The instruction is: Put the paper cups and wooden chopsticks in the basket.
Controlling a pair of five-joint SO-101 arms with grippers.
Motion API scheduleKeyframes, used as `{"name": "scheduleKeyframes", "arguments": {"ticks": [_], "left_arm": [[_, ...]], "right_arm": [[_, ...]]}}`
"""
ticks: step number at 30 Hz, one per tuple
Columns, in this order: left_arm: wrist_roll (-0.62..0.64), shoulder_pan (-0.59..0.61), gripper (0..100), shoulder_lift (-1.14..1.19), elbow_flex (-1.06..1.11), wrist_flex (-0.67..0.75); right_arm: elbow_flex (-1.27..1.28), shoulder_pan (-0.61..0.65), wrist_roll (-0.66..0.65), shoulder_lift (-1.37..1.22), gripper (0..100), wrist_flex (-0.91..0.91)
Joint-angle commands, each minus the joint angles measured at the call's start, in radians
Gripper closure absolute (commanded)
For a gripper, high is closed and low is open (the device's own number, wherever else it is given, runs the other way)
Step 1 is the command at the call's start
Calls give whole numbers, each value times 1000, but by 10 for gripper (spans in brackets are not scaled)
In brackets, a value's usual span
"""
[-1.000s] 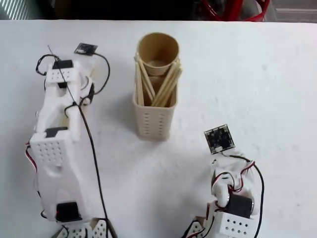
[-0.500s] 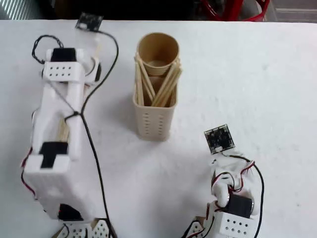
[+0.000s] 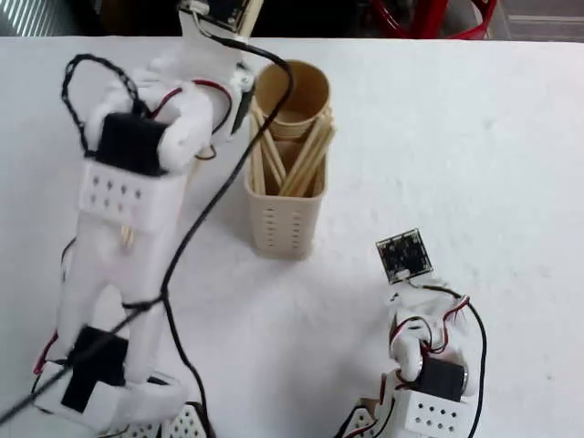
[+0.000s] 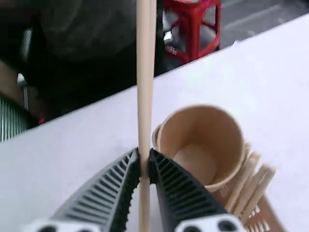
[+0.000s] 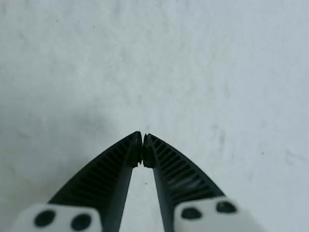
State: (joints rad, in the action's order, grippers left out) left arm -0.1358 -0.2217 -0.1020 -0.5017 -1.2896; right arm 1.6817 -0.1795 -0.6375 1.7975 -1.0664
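Note:
A cream slotted basket stands mid-table with a paper cup in its far end and several wooden chopsticks leaning inside. My left arm is raised just left of the basket. The left gripper is shut on a wooden chopstick held upright, beside the paper cup and the basket's chopsticks. My right arm sits at the near right, and its gripper is shut on nothing above bare table.
A black cable hangs from the left arm beside the basket. A red stool stands beyond the table's far edge. White tabletop lies bare to the right of the basket.
The left arm has risen and swung toward the far side and right, bringing the chopstick up next to the cup. The right arm has not moved.

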Motion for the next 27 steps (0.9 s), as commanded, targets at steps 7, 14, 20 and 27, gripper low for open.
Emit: {"name": "scheduleKeyframes", "arguments": {"ticks": [7,14,20,27], "left_arm": [[14,-174,976,-51,-196,161],[12,-254,973,-50,-196,190],[6,-277,973,-30,-129,236],[5,-274,973,-5,-11,338]], "right_arm": [[9,5,0,13,981,1],[9,5,0,13,981,1],[9,5,0,13,981,1],[9,5,0,13,981,1]]}}
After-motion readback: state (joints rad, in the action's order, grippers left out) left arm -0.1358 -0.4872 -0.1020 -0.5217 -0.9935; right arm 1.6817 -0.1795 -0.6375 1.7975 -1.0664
